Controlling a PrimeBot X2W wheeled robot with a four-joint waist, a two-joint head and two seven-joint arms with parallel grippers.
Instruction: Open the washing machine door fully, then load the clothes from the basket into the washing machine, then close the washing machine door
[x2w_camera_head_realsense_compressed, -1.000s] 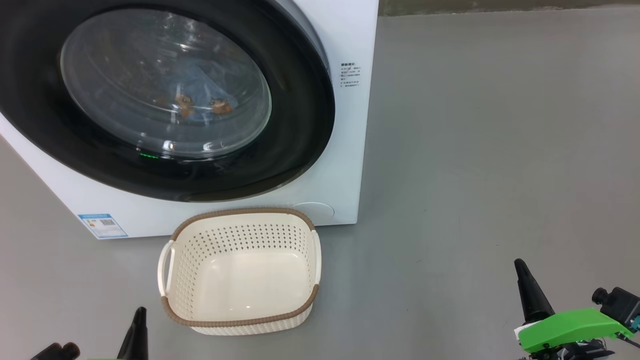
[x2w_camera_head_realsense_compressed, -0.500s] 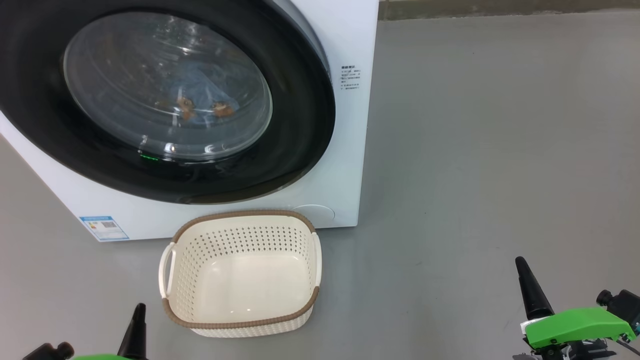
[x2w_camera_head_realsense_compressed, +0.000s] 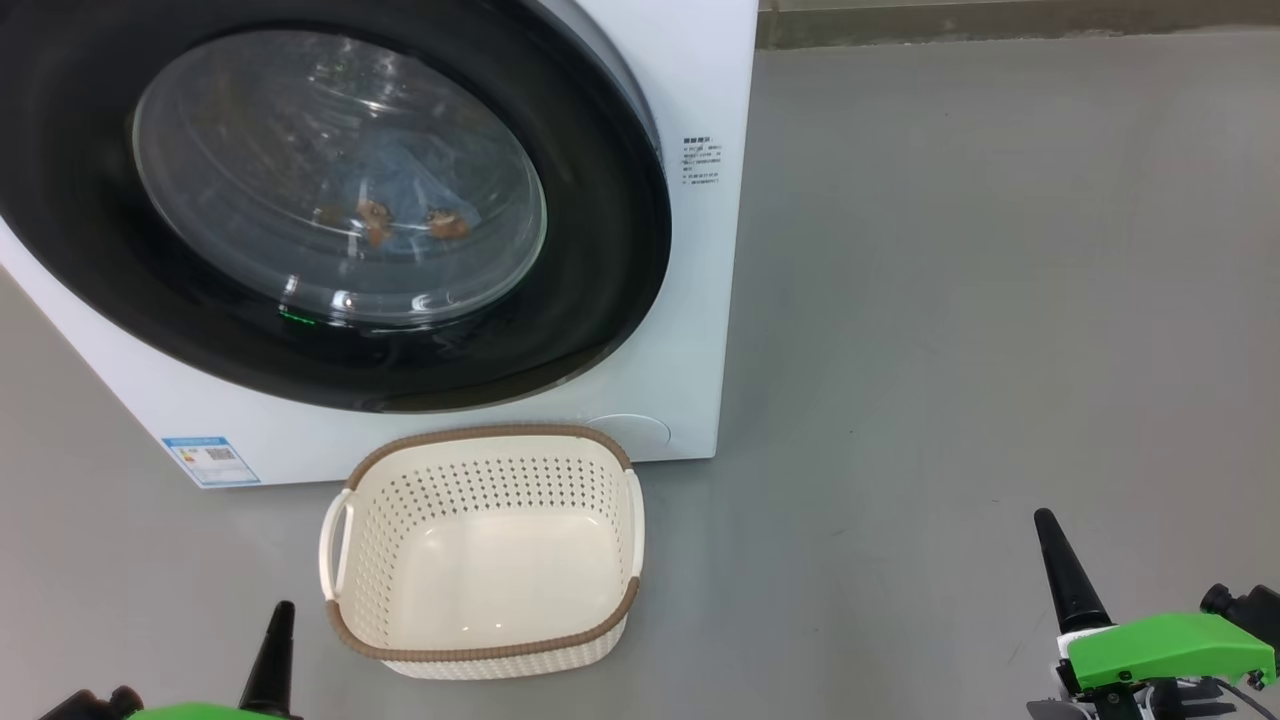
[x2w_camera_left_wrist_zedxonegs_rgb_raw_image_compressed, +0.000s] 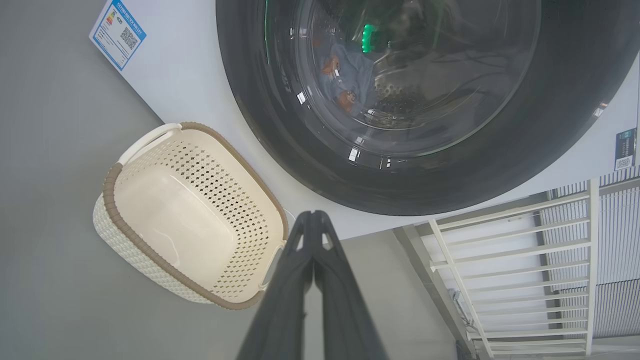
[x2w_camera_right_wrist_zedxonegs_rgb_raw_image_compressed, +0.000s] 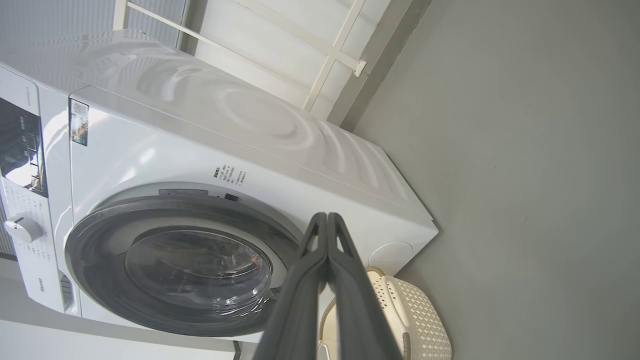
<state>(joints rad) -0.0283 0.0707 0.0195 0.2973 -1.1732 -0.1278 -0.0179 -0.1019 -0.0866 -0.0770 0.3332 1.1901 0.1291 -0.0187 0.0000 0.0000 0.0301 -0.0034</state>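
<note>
The robot's left pincer (x2w_camera_head_realsense_compressed: 283, 615) hung low over the grey floor (x2w_camera_head_realsense_compressed: 950, 300), its two dark fingers pressed together and gripping nothing, near the front left corner of the basket (x2w_camera_head_realsense_compressed: 490, 432) but not touching it. Beyond it stood the washing machine (x2w_camera_head_realsense_compressed: 690, 300), a blue label (x2w_camera_head_realsense_compressed: 212, 458) at its lower left corner. The washing machine door (x2w_camera_head_realsense_compressed: 600, 250) stood slightly ajar from the white front, well apart from both pincers. Behind the door's clear window, inside the drum, lay the clothes (x2w_camera_head_realsense_compressed: 400, 195), blue fabric with orange prints. The basket sat on the floor just in front of the machine, below the door's lower right rim, its bare cream bottom showing. Well to the right of the basket, over open floor, the right pincer (x2w_camera_head_realsense_compressed: 1046, 522) pointed up towards the machine's right side, its fingers likewise closed on each other with nothing between them. The wrist cameras showed the same pressed-together tips on the left pincer (x2w_camera_left_wrist_zedxonegs_rgb_raw_image_compressed: 312, 216) and the right pincer (x2w_camera_right_wrist_zedxonegs_rgb_raw_image_compressed: 326, 217).
</note>
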